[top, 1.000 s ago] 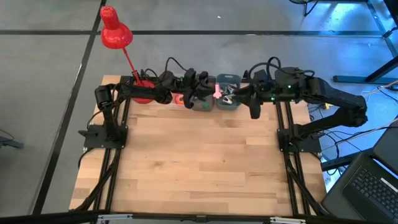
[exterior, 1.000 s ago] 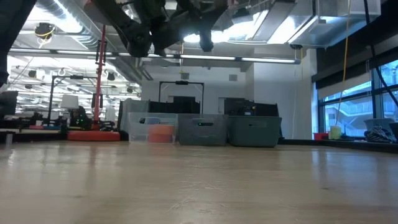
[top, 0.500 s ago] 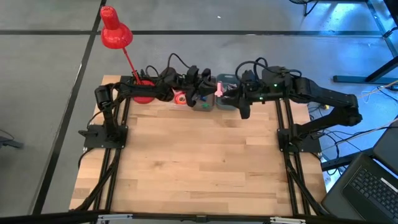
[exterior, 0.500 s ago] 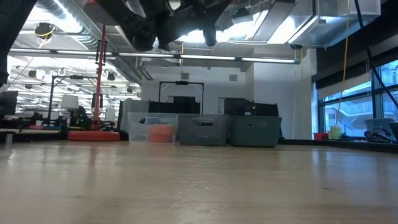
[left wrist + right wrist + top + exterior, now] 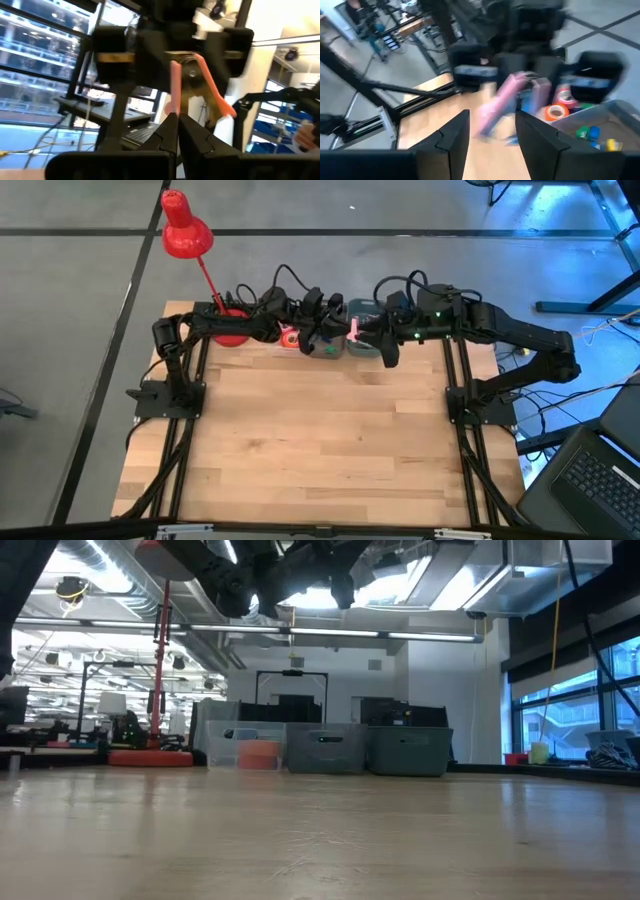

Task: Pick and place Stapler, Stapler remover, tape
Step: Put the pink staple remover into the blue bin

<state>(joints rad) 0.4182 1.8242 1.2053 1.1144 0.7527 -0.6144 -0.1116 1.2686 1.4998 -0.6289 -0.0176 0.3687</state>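
My left gripper (image 5: 338,330) is shut on a pink stapler remover (image 5: 352,328), held in the air over the bins at the table's far edge. My right gripper (image 5: 388,348) stands open just to its right and faces it. In the right wrist view the remover (image 5: 500,102) shows a little ahead of my right gripper (image 5: 490,137), between the lines of its two fingers and apart from them. An orange tape roll (image 5: 555,111) lies in a clear bin, beside a grey bin with small coloured blocks. The stapler is out of view. My left gripper (image 5: 176,125) pinches the stapler remover by its one end (image 5: 173,107) between the two shut fingertips. The fingers come nearly level from the table's left, tipped a little upward. The remover stands out beyond the fingertips, its pink arms spreading apart, lifted clear of the bins.
Three bins (image 5: 325,345) stand in a row along the far edge, seen in the low view as boxes (image 5: 325,750). A red desk lamp (image 5: 185,232) stands at the far left corner. The wooden tabletop (image 5: 320,440) stretches toward the near edge.
My right gripper has gone toward the table's left, closing in on my left gripper and the pink stapler remover. My left gripper has stayed over the bins with the remover in its hold.
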